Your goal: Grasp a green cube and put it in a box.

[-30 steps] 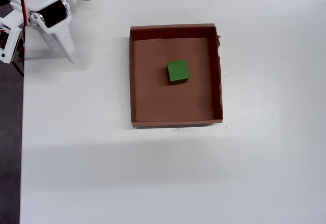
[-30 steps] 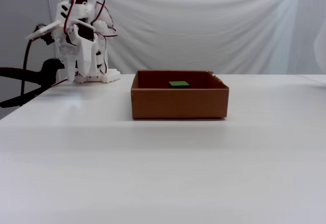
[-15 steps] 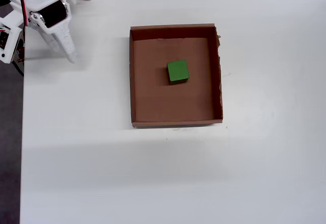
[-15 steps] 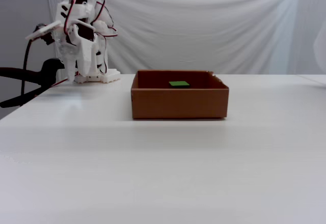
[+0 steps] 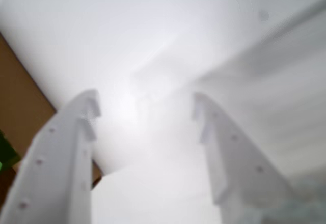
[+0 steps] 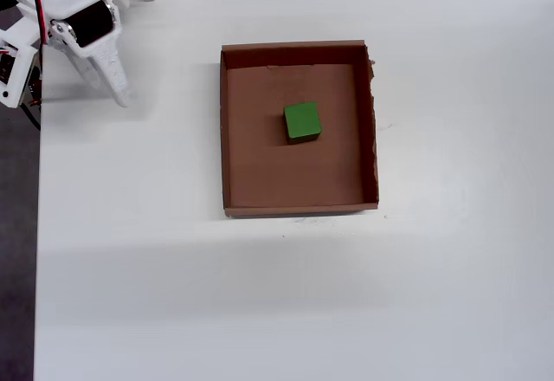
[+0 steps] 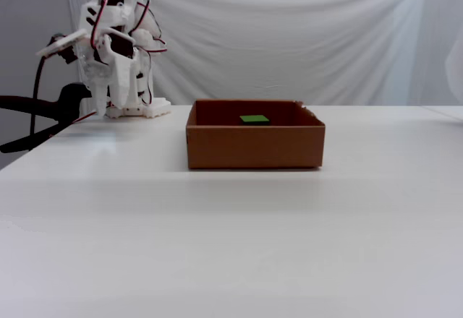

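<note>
The green cube (image 6: 303, 121) lies inside the brown cardboard box (image 6: 227, 130), a little behind its middle; in the fixed view only its top (image 7: 254, 119) shows over the box wall (image 7: 253, 148). My gripper (image 6: 119, 93) is far left of the box, folded back near the arm base and holding nothing. In the wrist view its two white fingers stand apart around the gripper's middle (image 5: 145, 109), open and empty. A strip of the box (image 5: 20, 102) and a green sliver of the cube (image 5: 6, 155) show at that view's left edge.
The white arm (image 7: 112, 50) stands at the table's back left on its base (image 7: 137, 108). A black clamp (image 7: 36, 112) sticks out at the left. The table's left edge (image 6: 36, 225) runs close to the arm. A white cloth (image 7: 289, 36) hangs behind.
</note>
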